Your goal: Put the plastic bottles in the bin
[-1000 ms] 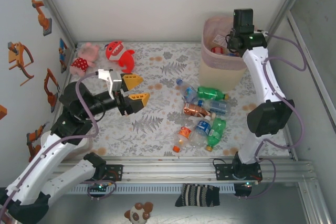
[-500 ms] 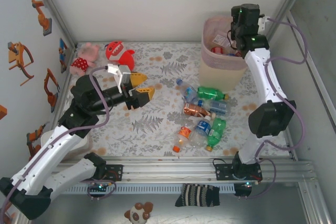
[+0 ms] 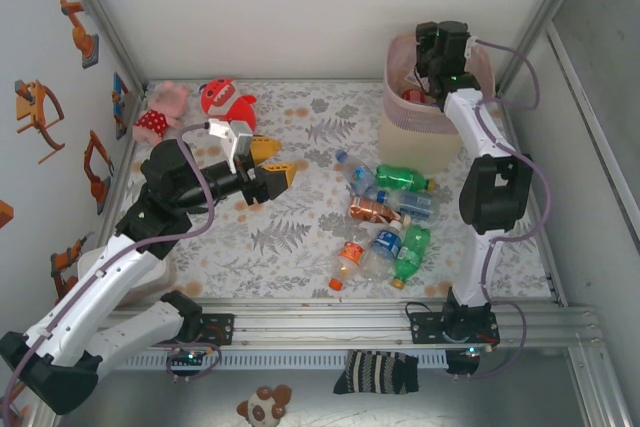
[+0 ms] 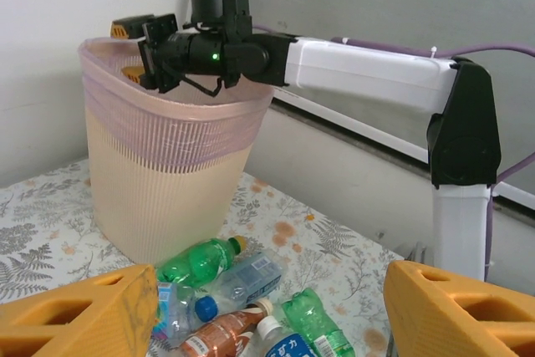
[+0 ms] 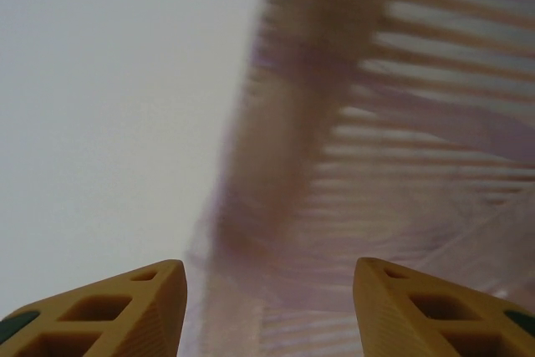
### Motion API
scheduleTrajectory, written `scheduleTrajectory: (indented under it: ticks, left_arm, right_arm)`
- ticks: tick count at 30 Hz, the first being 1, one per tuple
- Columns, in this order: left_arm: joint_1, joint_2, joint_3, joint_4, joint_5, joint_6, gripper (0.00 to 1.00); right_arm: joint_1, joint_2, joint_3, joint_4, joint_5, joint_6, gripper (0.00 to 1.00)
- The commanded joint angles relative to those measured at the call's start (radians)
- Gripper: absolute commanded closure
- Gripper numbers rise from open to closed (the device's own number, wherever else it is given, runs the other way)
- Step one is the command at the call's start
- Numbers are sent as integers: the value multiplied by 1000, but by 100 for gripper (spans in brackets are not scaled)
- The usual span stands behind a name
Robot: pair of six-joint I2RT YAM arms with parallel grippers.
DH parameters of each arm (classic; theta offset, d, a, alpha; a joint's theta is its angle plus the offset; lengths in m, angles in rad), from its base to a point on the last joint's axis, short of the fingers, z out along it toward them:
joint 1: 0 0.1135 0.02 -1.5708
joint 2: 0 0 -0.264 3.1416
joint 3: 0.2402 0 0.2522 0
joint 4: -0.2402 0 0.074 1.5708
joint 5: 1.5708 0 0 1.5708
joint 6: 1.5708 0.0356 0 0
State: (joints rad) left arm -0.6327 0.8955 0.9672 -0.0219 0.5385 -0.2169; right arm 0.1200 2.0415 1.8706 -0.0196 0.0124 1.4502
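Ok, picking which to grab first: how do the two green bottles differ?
The far green bottle lies crosswise, cap pointing right; the near green bottle lies lengthwise, cap pointing away from the bin. The far one sits just before the bin; the near one has other bottles between. Both lie flat, green, with yellow-orange caps.

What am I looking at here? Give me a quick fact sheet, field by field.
Bottles: a loose heap lying on the table, right of middle
Bin: upright, far right corner
Left gripper: open, empty, above the table left of the heap
Right gripper: open, empty, over the bin's mouth
Plush toys: two, far left corner
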Motion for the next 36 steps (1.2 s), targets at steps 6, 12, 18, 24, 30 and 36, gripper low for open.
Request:
scheduleTrajectory:
  ticks: [6, 12, 18, 24, 30, 36]
  left_arm:
    - [1, 30, 28, 37, 0, -16, 28]
    - [1, 35, 31, 42, 8, -24, 29]
    - [0, 43, 32, 25, -12, -30, 29]
    - [-2, 103, 63, -51, -52, -41, 32]
    - [-27, 187, 106, -168, -97, -66, 34]
    - [-102, 245, 92, -255, -188, -94, 37]
  right_arm:
    - [-16, -14, -148, 17, -27, 102, 50]
    - [-32, -25, -105, 34, -58, 79, 51]
    - [-39, -98, -44, 33, -89, -5, 51]
    - [-51, -213, -67, 4, -133, -102, 51]
    - [-65, -359, -145, -45, -143, -214, 50]
    - [-80, -517, -261, -112, -114, -311, 50]
